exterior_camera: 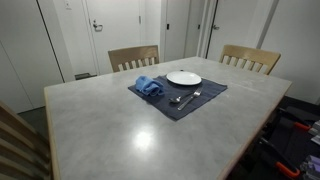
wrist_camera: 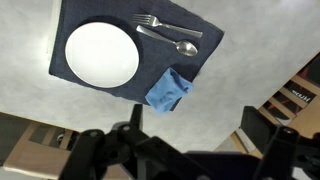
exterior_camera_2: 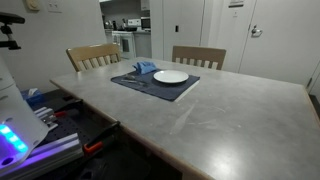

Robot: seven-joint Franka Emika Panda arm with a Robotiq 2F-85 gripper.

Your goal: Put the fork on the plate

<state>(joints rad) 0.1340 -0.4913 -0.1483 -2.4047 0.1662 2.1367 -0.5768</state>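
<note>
Pincer (wrist_camera: 190,138) hangs high over the table (wrist_camera: 250,70), jaws spread wide with nothing in them. I'd guess that's because the grab hasn't started yet and from up there it gets the whole setting in view. The fork (wrist_camera: 170,25) lies flat on the mat (wrist_camera: 85,10) right beside the spoon (wrist_camera: 168,41), near the plate (wrist_camera: 102,53) but not on it. With those two so close together and a blue cloth (wrist_camera: 170,90) nearby, I reckon the descent needs careful lining up.
</note>
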